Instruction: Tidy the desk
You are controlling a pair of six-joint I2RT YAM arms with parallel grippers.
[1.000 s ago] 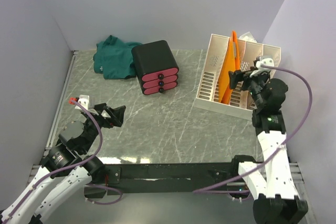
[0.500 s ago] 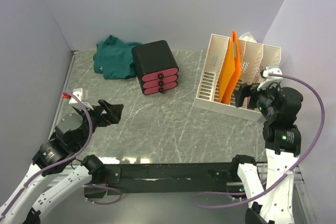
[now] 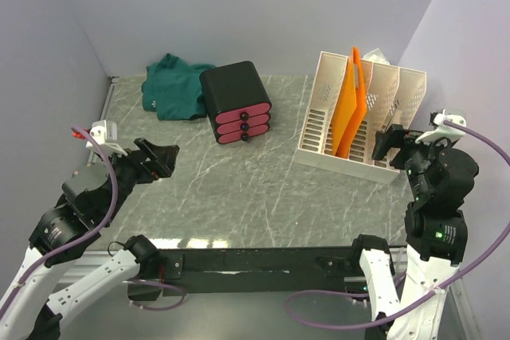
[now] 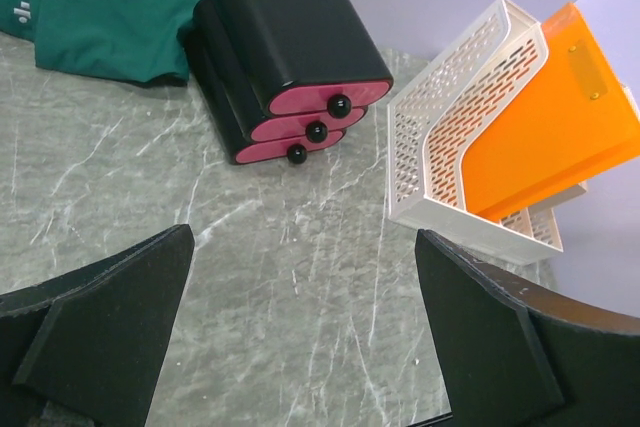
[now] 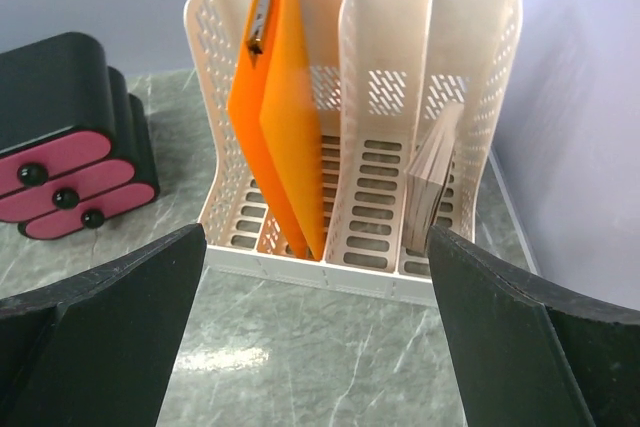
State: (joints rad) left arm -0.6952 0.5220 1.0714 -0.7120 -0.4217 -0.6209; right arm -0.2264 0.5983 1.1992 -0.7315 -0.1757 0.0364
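The desk (image 3: 239,189) is a grey-green marble top with pale veins. My left gripper (image 3: 163,161) hovers open over its left side, with only bare marble (image 4: 300,287) between the black fingers (image 4: 100,337). Near the right edge my right gripper (image 3: 384,142) stands open just in front of the white file rack (image 3: 319,113). Nothing lies between its fingers (image 5: 520,337). Neither gripper touches anything.
An orange folder (image 5: 285,127) and a pale paper stack (image 5: 430,187) stand in the rack (image 5: 380,117). A black drawer box with pink fronts (image 3: 236,101) sits at the back centre, and a crumpled green cloth (image 3: 174,85) lies left of it. Walls close in on three sides.
The right arm has drawn back. The right gripper moved away from the rack toward the right edge; the left gripper moved up a little. Both stayed open.
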